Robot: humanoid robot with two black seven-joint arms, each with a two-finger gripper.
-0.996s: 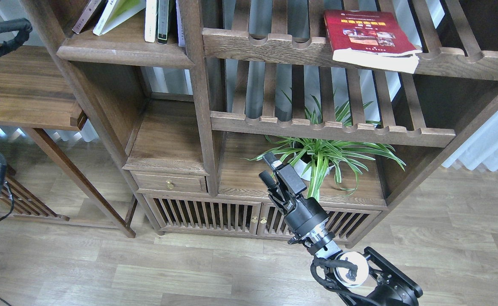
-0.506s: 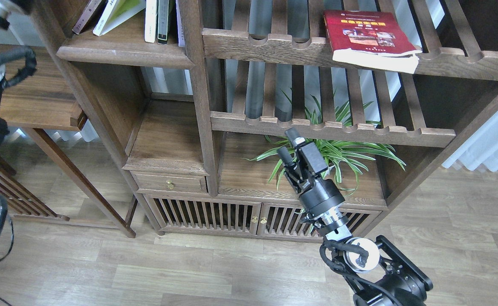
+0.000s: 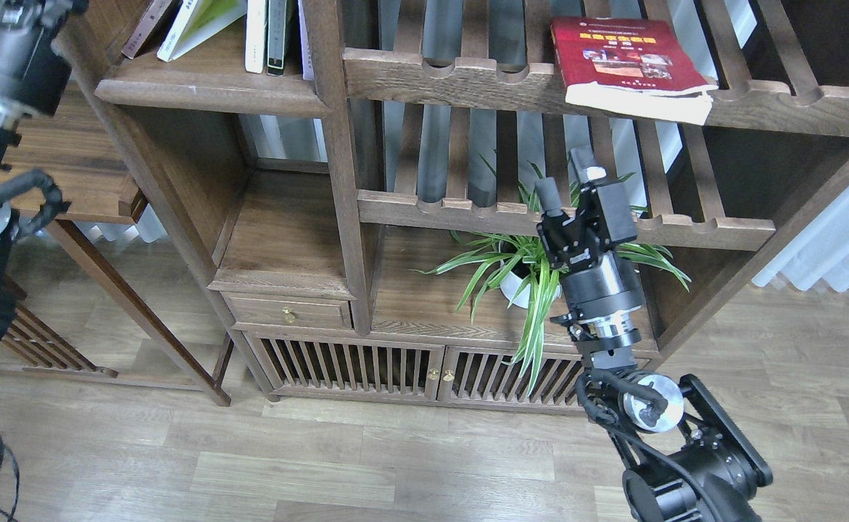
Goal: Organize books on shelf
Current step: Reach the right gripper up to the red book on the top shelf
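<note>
— Where's the red book (image 3: 626, 59) sitting?

— Flat on the upper slatted rack (image 3: 468, 80) at the right, cover up, its near corner hanging over the notched front rail. Nothing is touching it.

— And the other two?

— The yellow-green book (image 3: 196, 23) leans at a slant on the solid shelf (image 3: 206, 90) at upper left, with a dark maroon book (image 3: 139, 30) slanted just left of it. A white upright book (image 3: 255, 35) and a dark-green one (image 3: 277, 36) stand to their right.

— The right gripper (image 3: 565, 181)?

— It points up in front of the lower slatted rack (image 3: 482, 214), below the red book and well apart from it. Its jaws stand parted and empty. The potted spider plant (image 3: 533, 272) is just behind the arm.

— The left one?

— Only the left arm (image 3: 0, 65) shows along the left edge; its jaws are out of sight.
</note>
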